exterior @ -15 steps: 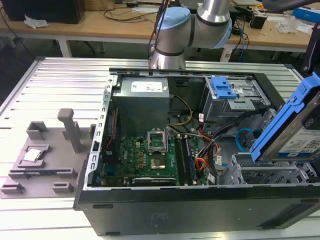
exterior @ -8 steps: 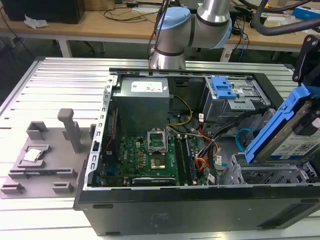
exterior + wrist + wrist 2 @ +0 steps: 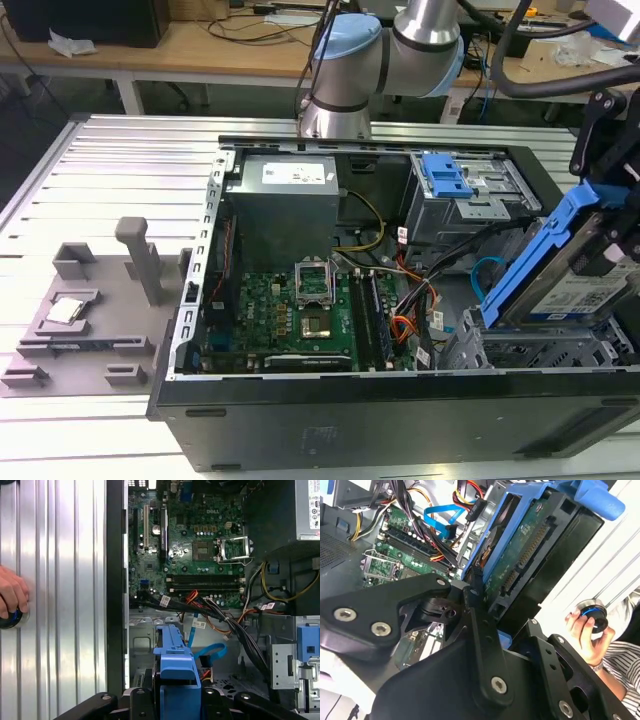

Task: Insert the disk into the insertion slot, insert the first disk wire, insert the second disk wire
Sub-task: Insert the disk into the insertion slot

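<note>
We find the fingers (image 3: 479,620) clamped on the disk (image 3: 578,288), tilted just above the insertion slot (image 3: 540,352), and judge it needs squaring to the slot's mouth before entry.

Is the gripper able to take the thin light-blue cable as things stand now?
Probably not. The gripper is shut on the disk, tilted above the insertion slot, so it has no free grip. The light-blue cable itself lies uncovered inside the case.
</note>
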Controlling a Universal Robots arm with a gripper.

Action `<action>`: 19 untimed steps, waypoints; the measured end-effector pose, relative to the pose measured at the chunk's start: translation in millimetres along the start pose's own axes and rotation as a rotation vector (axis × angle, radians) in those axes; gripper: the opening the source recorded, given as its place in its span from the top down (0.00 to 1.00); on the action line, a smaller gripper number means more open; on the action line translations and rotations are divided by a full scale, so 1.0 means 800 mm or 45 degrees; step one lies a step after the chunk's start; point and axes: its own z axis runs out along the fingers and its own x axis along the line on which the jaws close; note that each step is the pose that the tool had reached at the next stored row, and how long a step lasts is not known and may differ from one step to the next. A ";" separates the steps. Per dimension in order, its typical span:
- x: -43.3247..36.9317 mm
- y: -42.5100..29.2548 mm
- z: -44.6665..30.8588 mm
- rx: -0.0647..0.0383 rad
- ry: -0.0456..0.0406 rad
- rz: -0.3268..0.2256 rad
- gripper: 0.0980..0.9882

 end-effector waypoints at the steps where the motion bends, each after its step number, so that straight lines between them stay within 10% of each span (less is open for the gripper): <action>1: 0.000 -0.0001 0.0014 0.000 0.000 0.000 0.70; 19: -0.005 -0.0039 0.0432 -0.002 0.000 0.000 0.70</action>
